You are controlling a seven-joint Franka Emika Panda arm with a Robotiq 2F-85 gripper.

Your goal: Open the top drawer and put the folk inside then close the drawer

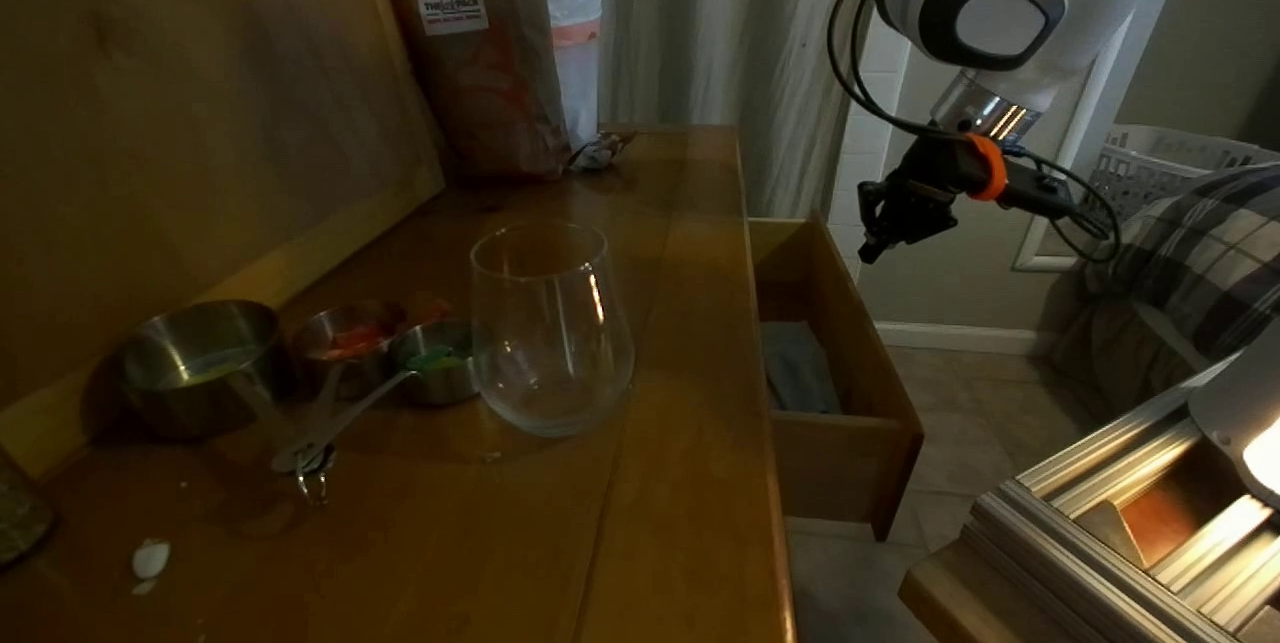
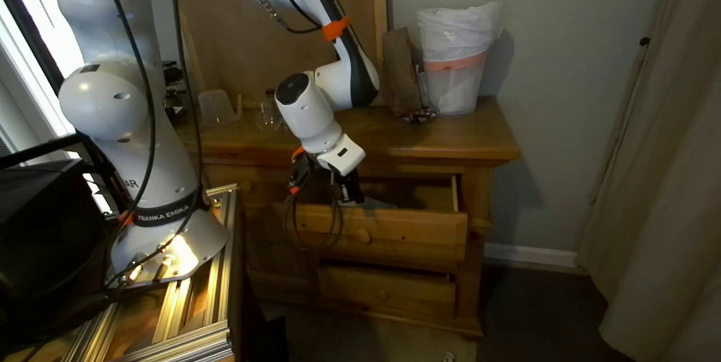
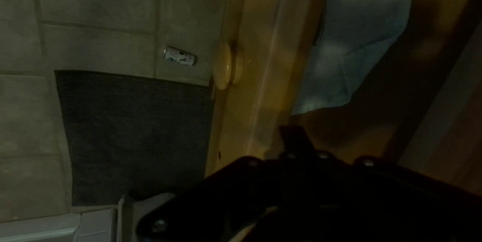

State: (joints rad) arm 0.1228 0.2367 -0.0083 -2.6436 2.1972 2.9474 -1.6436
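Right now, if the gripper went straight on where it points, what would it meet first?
Probably the upper front edge of the top drawer; depth is unclear, so perhaps the cloth inside it instead.

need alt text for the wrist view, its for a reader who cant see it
The open top drawer, seen from above, holds a pale cloth, its round knob facing left in the picture. The black gripper fills the lower right; at left, a can and a dark mat lie on the tiled floor.

End effector cut off @ wrist-view btm, top drawer ptly hidden behind, can w/ illeg. print
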